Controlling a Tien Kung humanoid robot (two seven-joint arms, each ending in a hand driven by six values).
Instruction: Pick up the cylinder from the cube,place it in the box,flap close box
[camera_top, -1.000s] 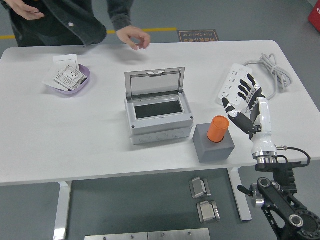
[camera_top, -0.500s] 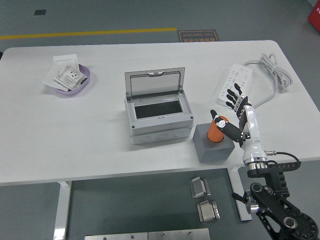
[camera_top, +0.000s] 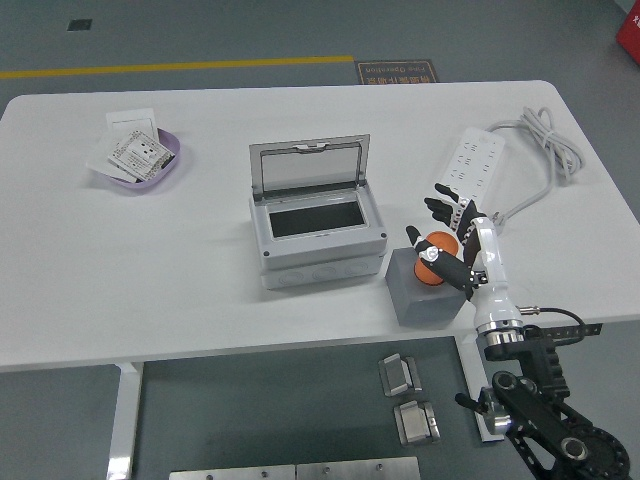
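Since a second ago, the right robot hand (camera_top: 443, 243) has been coming in leftward from near the power strip (camera_top: 470, 178) to the orange cylinder (camera_top: 437, 259), and the person who was leaning over the far edge of the worktop (camera_top: 150, 260) has gone; the fingers are now curving around the cylinder, thumb in front and the rest behind, though whether they are already gripping it firmly is hard to say; the cylinder is standing on the grey cube (camera_top: 428, 286), just right of the box (camera_top: 315, 212); the box is sitting with its lid raised, presumably so the cylinder can go straight in; far left of the box, a purple dish (camera_top: 140, 166) is holding cards.
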